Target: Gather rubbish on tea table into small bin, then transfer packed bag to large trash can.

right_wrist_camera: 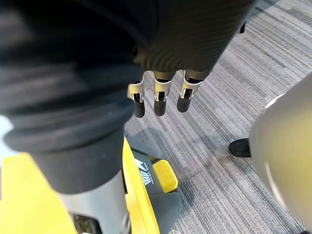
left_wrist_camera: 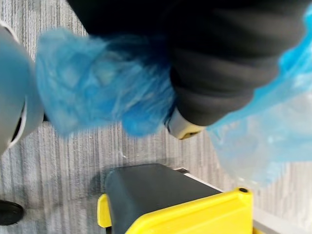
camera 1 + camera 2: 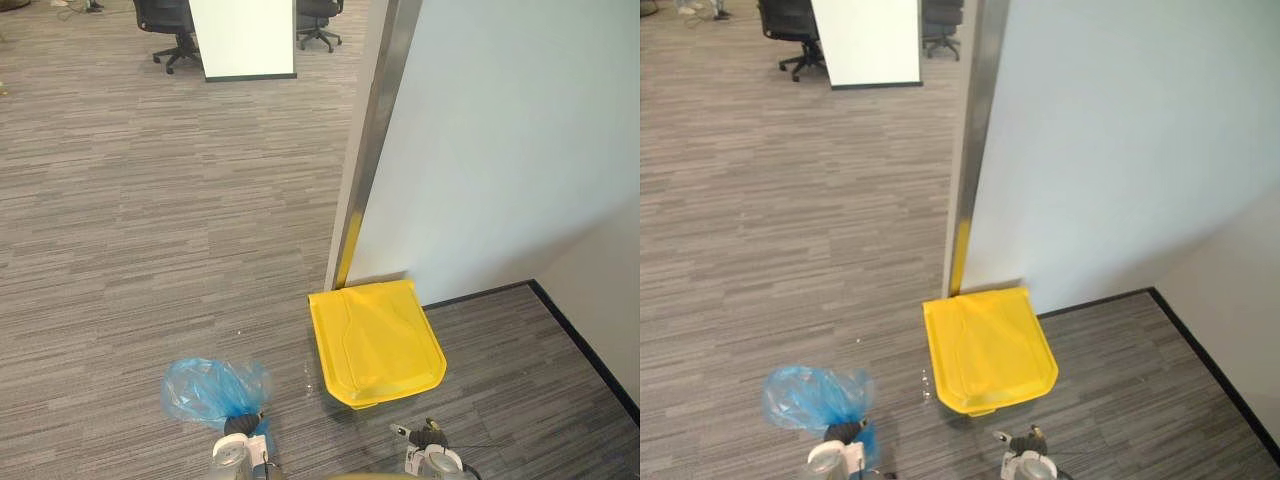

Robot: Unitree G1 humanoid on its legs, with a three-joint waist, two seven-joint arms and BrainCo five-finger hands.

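A crumpled blue rubbish bag hangs off the grey carpet at the lower left, its neck bunched in my left hand, which is shut on it. Blue plastic wraps round the hand's dark cover in the left wrist view. The large trash can has a closed yellow lid and stands against the white wall, to the right of the bag. Its dark body and yellow lid edge lie below the bag. My right hand hovers in front of the can, fingers straight and empty.
A white wall with a metal corner post rises behind the can. A black skirting runs along the right. Far back stand a white panel and office chairs. The can's foot pedal faces me.
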